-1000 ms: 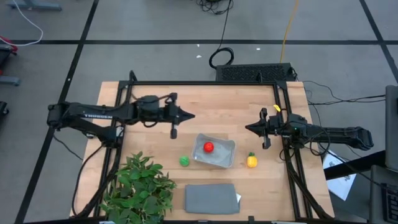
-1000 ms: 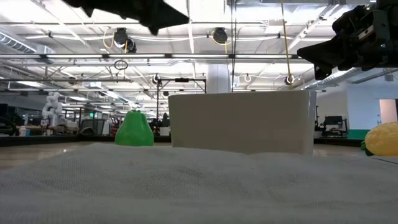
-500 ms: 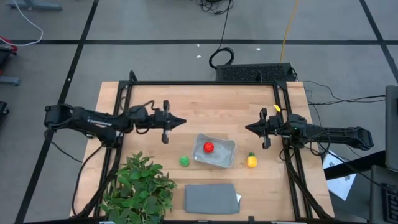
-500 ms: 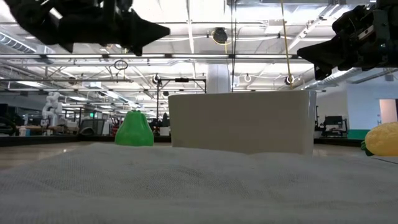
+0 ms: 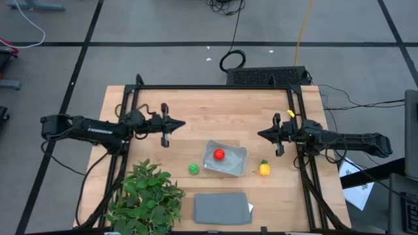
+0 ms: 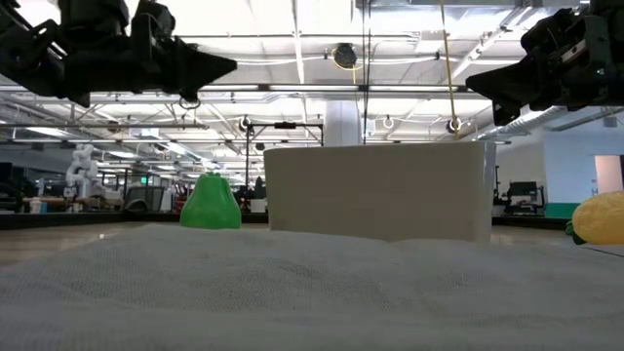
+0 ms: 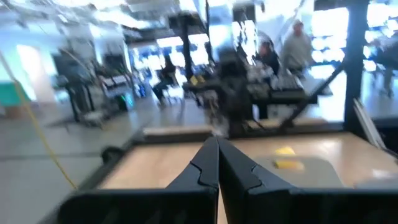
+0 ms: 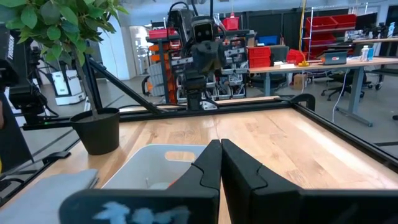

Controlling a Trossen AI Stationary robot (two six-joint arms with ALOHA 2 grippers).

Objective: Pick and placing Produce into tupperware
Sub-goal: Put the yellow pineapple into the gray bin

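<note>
The opaque grey-white tupperware [image 5: 226,159] sits at mid-table with the red round piece [image 5: 219,154] inside it. The green round piece [image 5: 194,169] rests on the wood just left of the container. The yellow piece with a green top [image 5: 264,168] rests just right of it. My left gripper [image 5: 183,124] hovers shut, well left of and beyond the container. My right gripper [image 5: 259,134] hovers shut to the container's right, above the yellow piece's far side. In the low view the container [image 6: 378,190] stands between the green piece [image 6: 211,203] and the yellow piece [image 6: 600,218].
A large leafy potted plant [image 5: 145,196] fills the near-left corner. A flat opaque grey rectangle [image 5: 222,208] lies at the near edge, below the container. A black frame [image 5: 215,88] runs around the tabletop. Bare wood lies across the far half of the table.
My left arm has drawn back toward the table's left edge, away from the container, its gripper staying shut. The right arm and all produce pieces have kept still.
</note>
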